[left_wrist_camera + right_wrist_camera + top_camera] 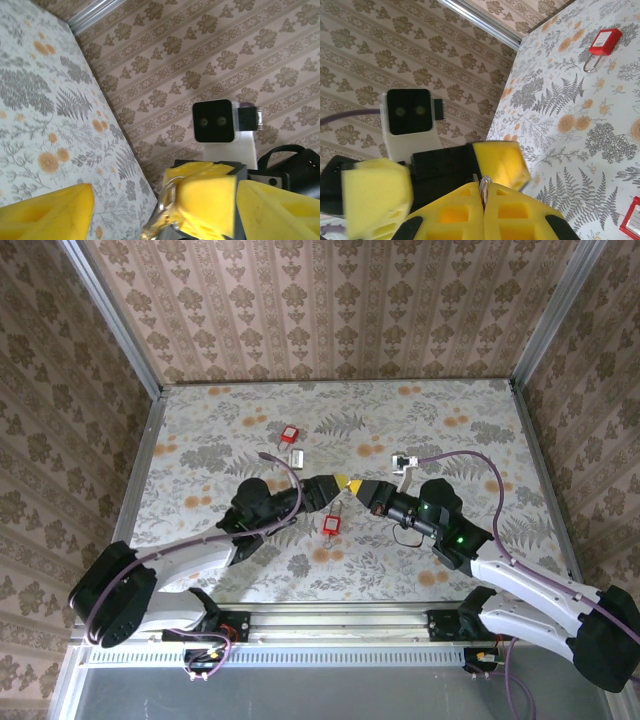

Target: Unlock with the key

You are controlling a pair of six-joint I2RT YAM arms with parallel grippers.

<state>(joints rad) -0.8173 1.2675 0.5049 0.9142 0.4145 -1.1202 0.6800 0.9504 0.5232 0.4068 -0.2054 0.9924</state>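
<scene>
My right gripper (484, 194) is shut on the key (484, 183). Only a thin metal edge and its ring poke out between the yellow fingers. In the left wrist view the key (161, 212) and its ring hang off the tip of the right gripper's yellow fingers (207, 197). My left gripper (165, 202) is open, one finger on each side of that tip, with a wide gap on the left side. From above, the left gripper (328, 484) and right gripper (358, 486) meet tip to tip over the table's middle. One red padlock (332, 525) lies just in front of them.
A second red padlock (290, 434) lies farther back, seen from above next to my left arm's wrist camera. Another wrist camera sits on the right arm. Patterned walls close in the floral table (200, 440) on three sides. A red padlock (604, 42) also shows in the right wrist view.
</scene>
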